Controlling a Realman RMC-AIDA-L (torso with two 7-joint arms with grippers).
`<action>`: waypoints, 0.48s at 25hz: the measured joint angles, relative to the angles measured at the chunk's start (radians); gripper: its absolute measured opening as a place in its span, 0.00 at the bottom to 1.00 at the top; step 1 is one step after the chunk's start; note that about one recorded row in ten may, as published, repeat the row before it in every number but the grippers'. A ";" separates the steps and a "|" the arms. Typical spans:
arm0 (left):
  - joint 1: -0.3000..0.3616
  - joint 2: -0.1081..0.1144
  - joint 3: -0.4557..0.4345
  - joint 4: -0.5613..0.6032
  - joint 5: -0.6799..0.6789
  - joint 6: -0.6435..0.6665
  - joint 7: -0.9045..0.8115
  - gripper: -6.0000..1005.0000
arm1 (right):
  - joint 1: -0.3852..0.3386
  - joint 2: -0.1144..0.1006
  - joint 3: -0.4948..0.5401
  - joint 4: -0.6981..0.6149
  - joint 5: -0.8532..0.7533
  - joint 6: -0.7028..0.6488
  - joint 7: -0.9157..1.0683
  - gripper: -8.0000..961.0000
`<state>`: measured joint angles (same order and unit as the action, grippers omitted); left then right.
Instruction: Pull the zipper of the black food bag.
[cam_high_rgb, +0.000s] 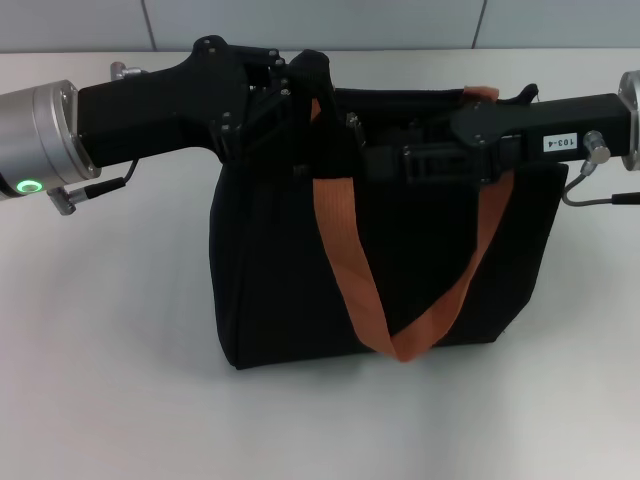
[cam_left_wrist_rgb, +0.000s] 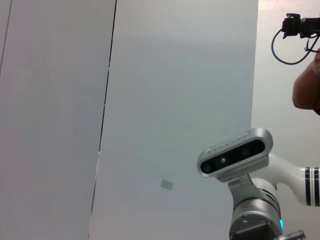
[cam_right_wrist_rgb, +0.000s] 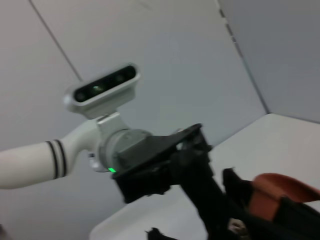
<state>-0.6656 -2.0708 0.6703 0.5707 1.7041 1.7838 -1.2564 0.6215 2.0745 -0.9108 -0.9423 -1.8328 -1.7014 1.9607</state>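
Observation:
The black food bag stands upright in the middle of the white table, one orange-brown strap hanging down its front. My left gripper comes in from the left and is shut on the bag's raised top left corner. The right wrist view shows this grip with black fabric hanging from it and an orange strap beside it. My right gripper comes in from the right and lies along the bag's top opening. A small silver piece shows just beyond its tip. I cannot tell whether it is the zipper pull.
The white table spreads all around the bag, with a grey wall behind. The left wrist view shows wall panels and my right wrist camera. The right arm's cable hangs at the right edge.

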 joint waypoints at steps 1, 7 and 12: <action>0.000 0.000 0.000 0.000 0.000 0.000 0.000 0.02 | -0.001 0.000 0.000 0.005 -0.001 0.010 -0.012 0.48; -0.001 0.000 0.002 0.000 0.000 0.000 0.000 0.02 | -0.001 0.002 0.001 0.002 -0.001 0.019 -0.023 0.48; -0.001 0.000 0.003 0.000 0.000 0.000 0.003 0.02 | 0.006 0.005 -0.024 0.015 0.008 0.042 -0.043 0.46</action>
<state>-0.6665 -2.0708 0.6737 0.5706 1.7039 1.7839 -1.2533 0.6274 2.0795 -0.9348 -0.9273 -1.8246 -1.6591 1.9177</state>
